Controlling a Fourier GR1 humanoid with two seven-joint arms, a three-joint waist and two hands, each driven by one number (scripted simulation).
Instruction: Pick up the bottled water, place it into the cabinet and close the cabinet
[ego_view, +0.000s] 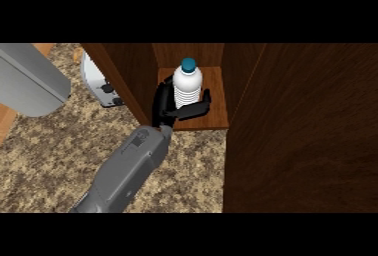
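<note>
1. Dark brown wood is what's surrounding everything here: the cabinet (140, 75) is standing open, and the bottled water (187, 80) is being held upright inside it, on the shelf (214, 107) right behind the cabinet's front lip.
2. The bottle is being gripped by a hand (171, 105), fingers and thumb curled round its lower half. Which hand it is isn't being made obvious; only one forearm (129, 170) is showing, coming in below the cabinet, so left vs right can't be told for sure. No other hand is being seen.
3. Step in hand looks like the set-down. To do it well, the bottle is probably best kept vertical and lowered till its base is sitting flat on the shelf, and only then let go.
4. Edges: the cabinet's left wall is sitting just beside the fingers, so the pull-back should be going straight out toward the counter (52, 145), not sideways.
5. The door (303, 130), right of the cabinet opening, is swung wide open, so room for the arm is only there in front.
</note>
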